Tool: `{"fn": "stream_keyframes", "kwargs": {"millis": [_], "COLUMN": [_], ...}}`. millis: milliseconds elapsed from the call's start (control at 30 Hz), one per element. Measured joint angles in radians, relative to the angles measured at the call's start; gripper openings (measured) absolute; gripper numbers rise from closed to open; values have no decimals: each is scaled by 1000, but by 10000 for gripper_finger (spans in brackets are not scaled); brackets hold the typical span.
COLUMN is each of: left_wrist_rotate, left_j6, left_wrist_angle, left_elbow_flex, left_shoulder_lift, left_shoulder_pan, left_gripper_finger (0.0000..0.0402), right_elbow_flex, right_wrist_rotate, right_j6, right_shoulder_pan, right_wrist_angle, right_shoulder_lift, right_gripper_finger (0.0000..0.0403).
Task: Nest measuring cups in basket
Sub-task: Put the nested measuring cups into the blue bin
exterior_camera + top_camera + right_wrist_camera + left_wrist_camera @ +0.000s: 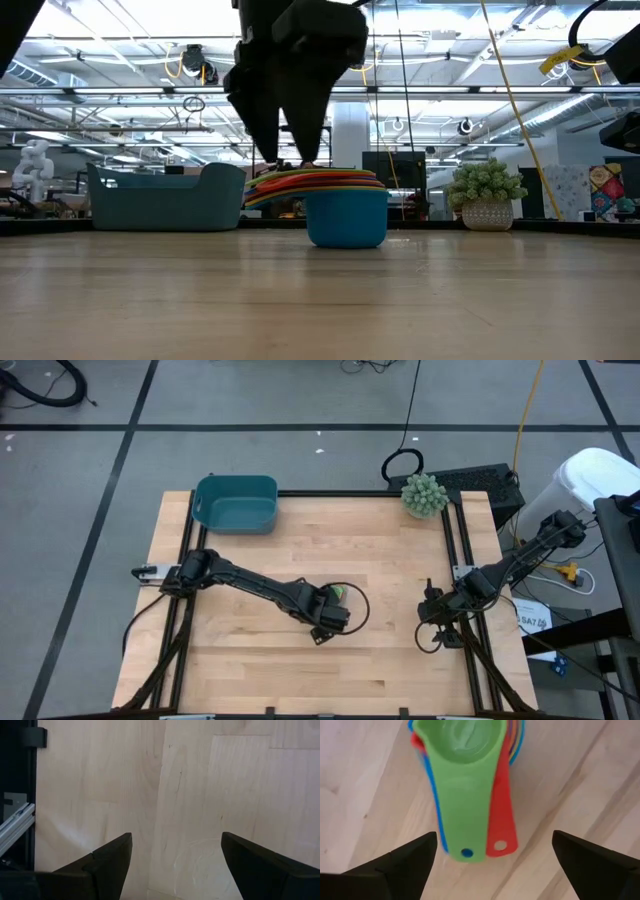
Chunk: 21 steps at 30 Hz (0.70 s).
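Observation:
The measuring cups sit nested in one stack [339, 592] on the table's middle, its blue bottom cup [346, 220] resting on the wood. The green cup [465, 780] is on top and the red handle [501, 820] fans out beside it. My left gripper [495, 851] is open above the handle ends, one finger on either side of them and apart from them; in the low view it [285, 160] comes down onto the fanned handles [300, 180]. The teal basket [236, 503] stands at the table's far left. My right gripper [176, 855] is open over bare wood near the right edge [432, 606].
A spiky green ball plant in a pot [424, 494] stands at the far right corner. Black frame rails [466, 560] run along the table's right and left sides. Bare wood lies between the cup stack and the basket [165, 195].

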Motion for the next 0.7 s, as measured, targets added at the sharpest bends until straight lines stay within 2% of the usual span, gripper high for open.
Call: {"fn": "stream_keyframes", "kwargs": {"millis": [700], "left_wrist_rotate": [-50], "left_j6": [12], "left_wrist_angle": [84], "left_elbow_flex": [-97], "left_shoulder_lift": [0], "left_shoulder_pan": [47], "left_gripper_finger": [400], "right_elbow_flex": [0], "right_wrist_rotate": [0], "right_j6": [0], "right_shoulder_pan": [0], "right_wrist_angle": [2], "right_shoulder_lift": [0], "right_gripper_finger": [299]}}
